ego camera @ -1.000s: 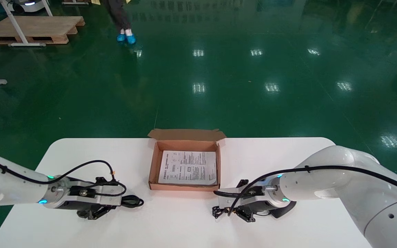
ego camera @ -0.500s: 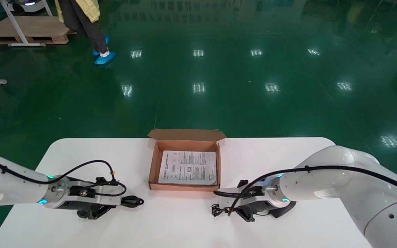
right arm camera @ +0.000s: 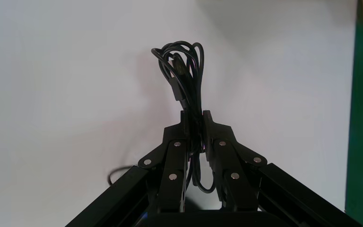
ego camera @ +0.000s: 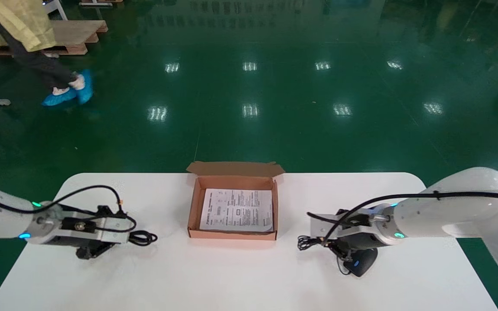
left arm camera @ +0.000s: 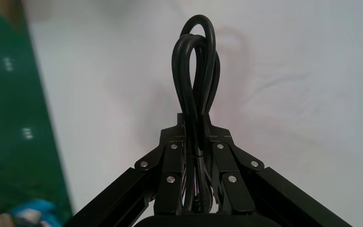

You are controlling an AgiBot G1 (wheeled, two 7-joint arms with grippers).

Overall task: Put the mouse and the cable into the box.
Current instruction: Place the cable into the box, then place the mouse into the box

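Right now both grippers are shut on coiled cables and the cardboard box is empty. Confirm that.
Not empty: the head view shows a printed sheet lying in the cardboard box. The rest holds: left gripper shut on the thick cable, right gripper on the thin cable.

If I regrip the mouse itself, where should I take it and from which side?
Take the mouse across its two long sides, coming down from above: it seems to rest low on the table with its rounded back up. The right gripper is shut only on its bundled cord now.

Bare tabletop [ego camera: 231,276] either side of the open box [ego camera: 193,207]
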